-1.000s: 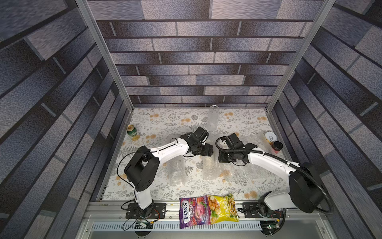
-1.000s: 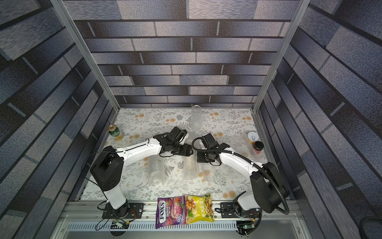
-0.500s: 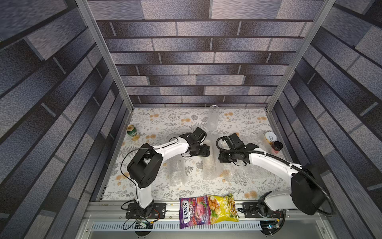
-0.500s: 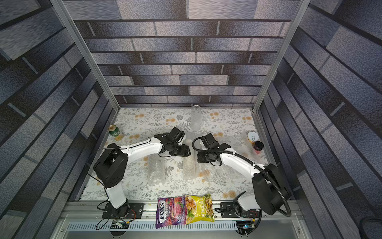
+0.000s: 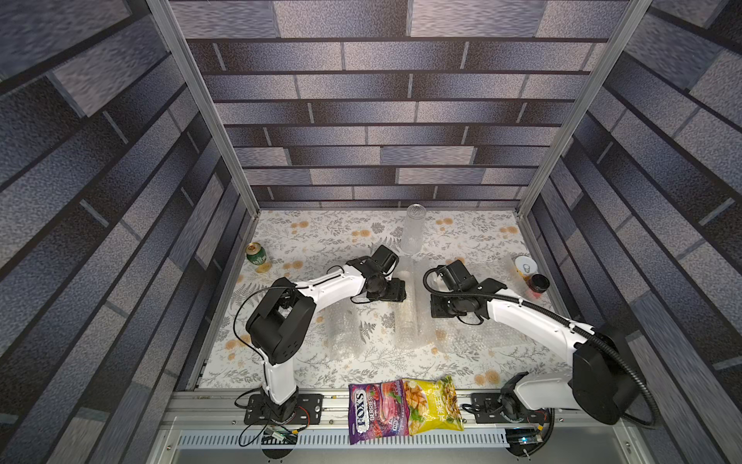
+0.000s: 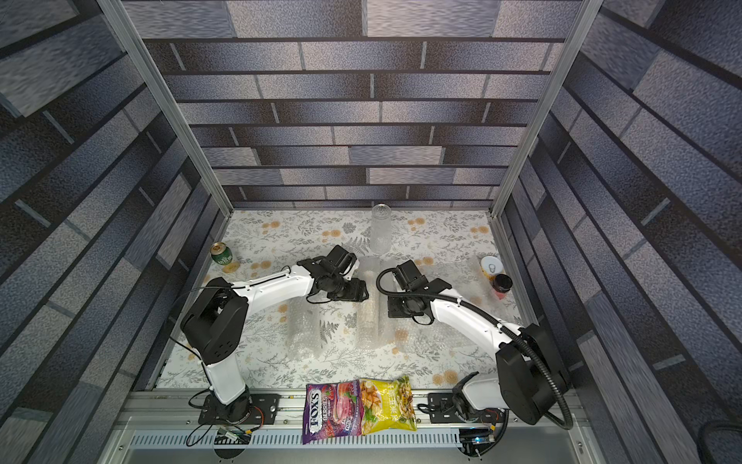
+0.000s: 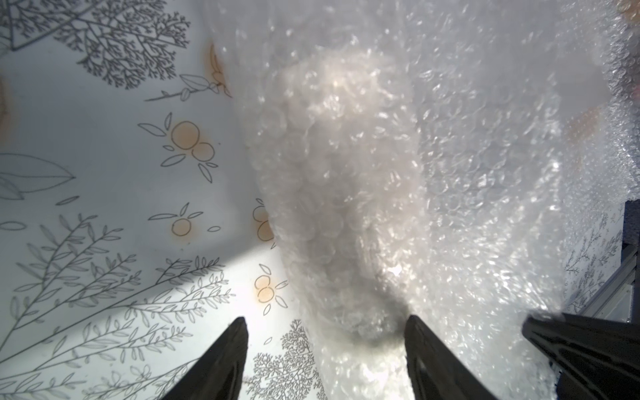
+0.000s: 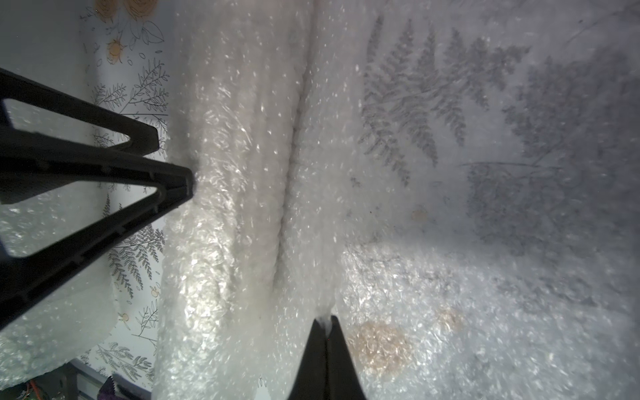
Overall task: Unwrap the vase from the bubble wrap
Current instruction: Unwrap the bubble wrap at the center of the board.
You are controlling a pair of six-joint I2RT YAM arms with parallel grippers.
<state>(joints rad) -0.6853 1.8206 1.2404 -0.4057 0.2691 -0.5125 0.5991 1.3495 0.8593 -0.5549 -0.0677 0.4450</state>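
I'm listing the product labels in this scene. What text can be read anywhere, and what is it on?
"FOX'S": on the purple snack bag, in both top views.
"BERRIES": on the same bag, beside the brand name.
Yellow snack bag: its print is too small to read.
Green can: its label is too blurred to read.
Wrist views: no text.

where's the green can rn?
In both top views the green can stands upright at the far left of the table, close to the left wall and off to the left of the left arm, touching neither.
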